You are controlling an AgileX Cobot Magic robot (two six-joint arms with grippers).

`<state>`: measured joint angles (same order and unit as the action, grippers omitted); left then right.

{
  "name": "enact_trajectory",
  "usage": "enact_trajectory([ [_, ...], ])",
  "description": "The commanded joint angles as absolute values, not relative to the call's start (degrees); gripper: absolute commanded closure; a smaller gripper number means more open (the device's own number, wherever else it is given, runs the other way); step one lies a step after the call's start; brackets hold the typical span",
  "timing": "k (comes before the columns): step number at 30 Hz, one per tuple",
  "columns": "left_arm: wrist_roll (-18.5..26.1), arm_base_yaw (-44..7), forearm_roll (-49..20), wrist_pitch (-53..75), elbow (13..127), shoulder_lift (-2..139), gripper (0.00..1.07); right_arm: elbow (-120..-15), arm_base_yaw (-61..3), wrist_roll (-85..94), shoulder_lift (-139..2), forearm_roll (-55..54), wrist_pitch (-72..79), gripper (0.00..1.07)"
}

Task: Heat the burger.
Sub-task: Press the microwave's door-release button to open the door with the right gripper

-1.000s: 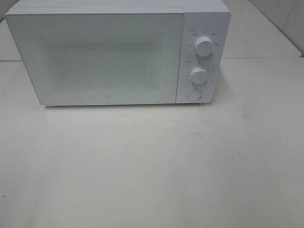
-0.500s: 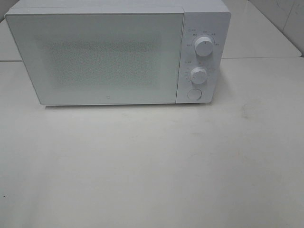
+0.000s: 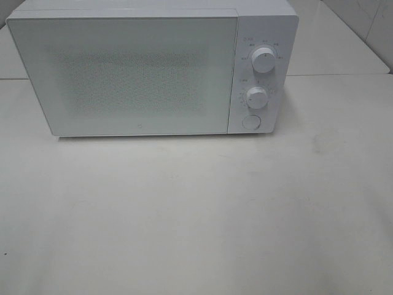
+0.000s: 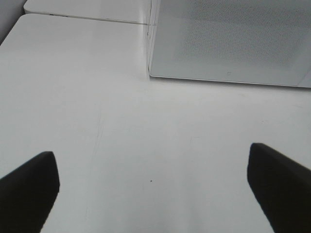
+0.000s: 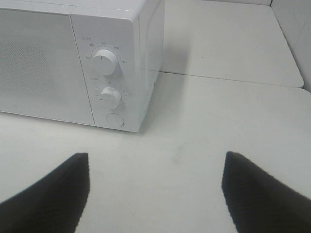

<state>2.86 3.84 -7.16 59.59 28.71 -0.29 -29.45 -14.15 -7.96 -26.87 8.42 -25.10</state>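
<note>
Burger unseen; microwave (image 3: 135, 74) on pale table (image 3: 196, 221), left pincer (image 4: 150, 158) and right pincer (image 5: 155, 158) open, empty.

We see a white microwave (image 3: 264, 24). Its door (image 3: 132, 77) is pale grey-white, with a fine dotted mesh across the middle that reads faintly green. The upper knob (image 3: 263, 60) and lower knob (image 3: 257, 97) are white with thin dark pointer lines and small grey markings around them. The round button (image 3: 250, 121) is white too. The table (image 3: 196, 215) is off-white with faint smudges. The left gripper (image 4: 151, 155) and right gripper (image 5: 156, 155) have matte black fingers (image 4: 29, 191).
</note>
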Motion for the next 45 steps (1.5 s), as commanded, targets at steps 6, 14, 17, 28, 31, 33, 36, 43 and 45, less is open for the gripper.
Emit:
enact_trajectory([
  [6,2.46,4.07,-7.73,59.30,28.36,-1.43,0.09,-29.28,-13.75,-8.31,-37.24,8.71,-14.09,0.32],
  [14,2.46,4.07,-7.73,59.30,28.36,-1.43,0.09,-29.28,-13.75,-8.31,-48.70,8.31,-1.26,0.32],
  [17,2.46,4.07,-7.73,59.30,28.36,-1.43,0.09,-29.28,-13.75,-8.31,-52.08,8.31,3.15,0.32],
  [28,2.46,4.07,-7.73,59.30,28.36,-1.43,0.09,-28.07,-13.75,-8.31,-64.11,8.54,20.40,0.32],
  [31,2.46,4.07,-7.73,59.30,28.36,-1.43,0.09,-26.30,-13.75,-8.08,-67.49,8.25,28.59,0.32],
  [33,2.46,4.07,-7.73,59.30,28.36,-1.43,0.09,-24.87,-13.75,-7.62,-70.13,7.33,34.38,0.32],
  [36,2.46,4.07,-7.73,59.30,28.36,-1.43,0.09,-22.98,-13.75,-5.90,-73.80,4.41,40.91,0.32],
  [43,2.46,4.07,-7.73,59.30,28.36,-1.43,0.09,-19.65,-18.51,6.19,-82.33,-9.74,53.46,0.32],
  [45,2.46,4.07,-7.73,59.30,28.36,-1.43,0.09,-19.42,-19.54,7.51,-83.59,-11.75,55.06,0.32],
])
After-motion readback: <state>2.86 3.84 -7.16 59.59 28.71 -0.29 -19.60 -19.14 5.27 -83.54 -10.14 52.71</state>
